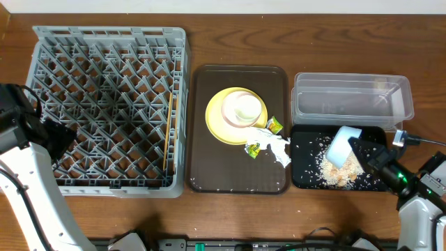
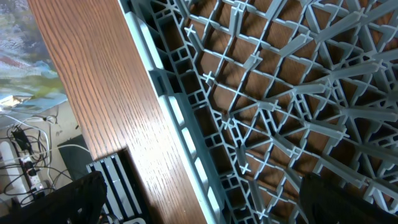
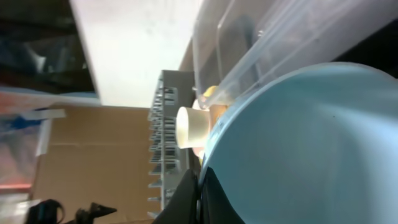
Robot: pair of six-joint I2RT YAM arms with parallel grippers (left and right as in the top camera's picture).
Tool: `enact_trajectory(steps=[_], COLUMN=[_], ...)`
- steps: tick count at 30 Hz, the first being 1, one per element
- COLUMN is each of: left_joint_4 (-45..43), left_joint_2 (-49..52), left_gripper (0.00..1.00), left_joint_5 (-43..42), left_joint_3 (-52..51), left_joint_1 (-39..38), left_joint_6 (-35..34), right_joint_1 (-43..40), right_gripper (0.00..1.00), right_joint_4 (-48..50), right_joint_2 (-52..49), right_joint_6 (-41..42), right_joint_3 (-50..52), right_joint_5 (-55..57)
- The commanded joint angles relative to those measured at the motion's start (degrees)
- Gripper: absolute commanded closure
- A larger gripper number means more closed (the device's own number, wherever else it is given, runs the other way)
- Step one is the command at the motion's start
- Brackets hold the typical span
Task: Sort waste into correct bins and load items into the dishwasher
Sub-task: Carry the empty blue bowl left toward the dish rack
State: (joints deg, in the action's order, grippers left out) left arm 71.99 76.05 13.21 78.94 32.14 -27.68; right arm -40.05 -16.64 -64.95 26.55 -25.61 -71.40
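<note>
Overhead view: the right gripper [image 1: 357, 146] is at four o'clock, jaws pressed together on the rim of the light-blue bowl [image 1: 340, 145], pinching it; the bowl is tipped on its side over the black tray [image 1: 301, 134], with rice scraps [image 1: 326, 167] strewn beneath it; the clear tub [image 1: 348, 104] sits just beside the tray, at three o'clock. In the middle, the serving tray [image 1: 209, 167] carries the yellow plate [image 1: 217, 124] with a cream cup [image 1: 245, 108] on it, perhaps two nested, hard to say from above; the white napkin [image 1: 279, 146] and printed wrapper [image 1: 252, 148] lie at the plate's five o'clock. At nine o'clock, the dish rack [image 1: 111, 31] holds chopsticks [image 1: 169, 129] along its right wall; the left gripper [image 1: 63, 134] hangs over its left edge, fingers spread wide, holding nothing.
</note>
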Motion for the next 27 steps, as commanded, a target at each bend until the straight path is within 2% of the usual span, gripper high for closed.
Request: enact_trajectory(steps=[1,4,8,12,16,19,22,27], left_joint_4=[0.24,0.24,0.22,0.24,0.24,0.22,0.24,0.24], left_joint_2=[-0.17,-0.20,-0.17,-0.20,-0.20,-0.20,-0.17,-0.17], left_gripper=[0.00,0.00,0.00,0.00,0.00,0.00,0.00,0.00], left_joint_5=[-0.15,-0.15,-0.15,-0.15,-0.15,-0.15,-0.15,-0.15], left_joint_3=[0.07,0.07,0.07,0.07,0.07,0.04,0.07,0.04], left_joint_1=[0.26,0.26,0.26,0.26,0.26,0.26,0.26,0.26], left_joint_6=[-0.72,-0.72,-0.72,-0.72,-0.72,-0.72,-0.72,-0.72], right_joint_1=[3.08,7.28,16.11,30.34,45.24,55.91,64.35,74.64], right_gripper=[0.99,0.98,0.98,0.99,0.99,0.99,0.99,0.99], right_joint_4=[0.09,-2.25,-12.41,-25.59,-29.27,-28.00,-22.80,-2.60], right_joint_2=[3.37,6.14,7.85,5.99,1.20,-4.48,-11.06,-21.49], right_joint_6=[2.89,5.01,4.15,-0.79,-1.75,-1.29,-1.09,-0.72], right_joint_3=[-1.57,-5.64,-16.92,-31.54,-41.31,-46.58,-49.37,-49.72], right_joint_5=[6.64,10.40,19.74,34.38,41.11,43.80,43.28,33.35])
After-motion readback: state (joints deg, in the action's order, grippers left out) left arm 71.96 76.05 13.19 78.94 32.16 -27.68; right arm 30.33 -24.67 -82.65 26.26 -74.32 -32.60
